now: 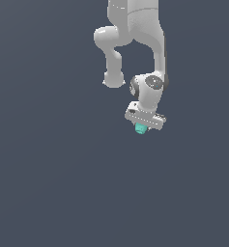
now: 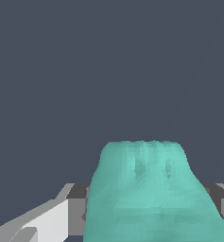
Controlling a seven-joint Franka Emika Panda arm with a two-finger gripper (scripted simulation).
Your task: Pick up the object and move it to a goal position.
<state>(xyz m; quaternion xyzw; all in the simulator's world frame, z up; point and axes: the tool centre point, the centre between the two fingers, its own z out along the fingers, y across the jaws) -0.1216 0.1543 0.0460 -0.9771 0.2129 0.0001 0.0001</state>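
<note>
Right of centre in the exterior view, the gripper (image 1: pixel 143 126) was clamped on the object (image 1: pixel 141 129), nothing nearby.

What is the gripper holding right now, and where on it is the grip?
The gripper holds the teal-green block, jaws closed on its opposite sides near the top; most of the block sticks out below.

Small teal-green blocky object (image 1: pixel 141 128), just right of centre in the exterior view, tucked under the white gripper (image 1: pixel 143 126), in the wrist view filling the lower centre (image 2: pixel 149 194), faintly dimpled face
</note>
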